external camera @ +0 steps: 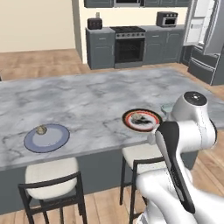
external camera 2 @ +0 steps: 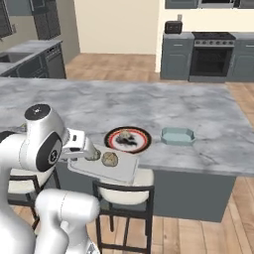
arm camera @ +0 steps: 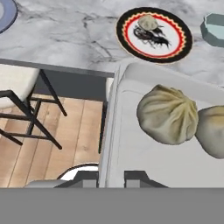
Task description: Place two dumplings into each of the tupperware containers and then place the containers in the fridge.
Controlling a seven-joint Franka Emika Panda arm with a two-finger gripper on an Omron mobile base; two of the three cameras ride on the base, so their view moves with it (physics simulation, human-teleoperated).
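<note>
Dumplings (external camera 2: 109,158) sit as two tan, pleated lumps in a shallow translucent tupperware container (external camera 2: 116,171) that the gripper (external camera 2: 85,151) pinches by its near rim, held off the counter edge above a stool.

Left base view: the white arm folds up from about 5 o'clock, its dark-capped elbow joint at 3 o'clock hiding the hand. A glossy grey marble island (external camera: 87,100) spans the middle. At 8 o'clock lies a smooth round blue-grey plate (external camera: 47,138) bearing one dumpling (external camera: 41,130); just left of the arm a red-and-black-rimmed plate (external camera: 142,120) carries another. The dark-grey fridge (external camera: 210,39) stands at 2 o'clock, door ajar.

Right base view: the arm rises at 8 o'clock, forearm level, hand reaching toward centre. The patterned plate is at 12 o'clock from the held box. A second container (external camera 2: 177,135), blue-green and angular, rests on the marble at 3 o'clock from that plate.

Hand view: the finger tips (arm camera: 135,178) at 6 o'clock are pressed on the container's pale rim. Both dumplings lie at 3 o'clock, touching, with soft creased skins.
</note>
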